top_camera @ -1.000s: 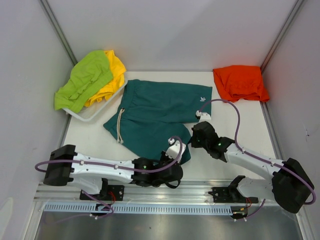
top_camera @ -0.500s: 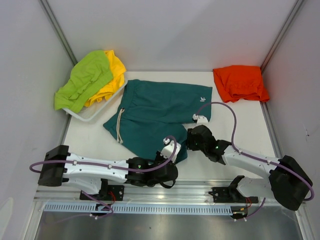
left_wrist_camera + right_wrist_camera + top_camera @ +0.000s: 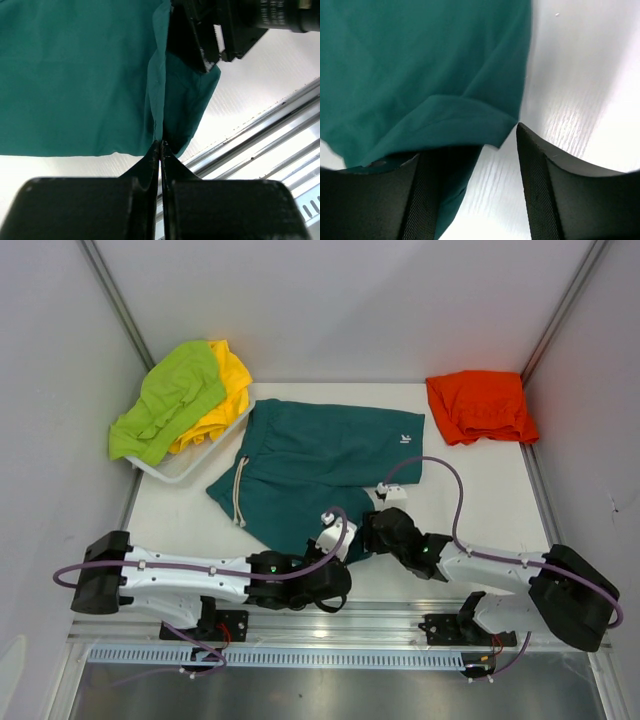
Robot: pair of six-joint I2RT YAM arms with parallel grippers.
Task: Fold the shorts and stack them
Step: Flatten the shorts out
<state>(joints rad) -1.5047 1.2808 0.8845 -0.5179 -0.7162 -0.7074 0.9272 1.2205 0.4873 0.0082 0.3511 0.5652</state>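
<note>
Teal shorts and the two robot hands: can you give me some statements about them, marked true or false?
1. The left gripper is shut, pinching the near edge of the teal shorts. True.
2. The right gripper is clamped shut. False: its jaws stand open, astride a hem corner.
3. The orange shorts lie on the teal shorts. False: they lie apart, at the far right corner of the table.
4. The lime green shorts lie over the yellow shorts. True.

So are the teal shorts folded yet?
Not yet: the teal shorts lie spread on the table, only the near hem pinched in the left pincer.
</note>
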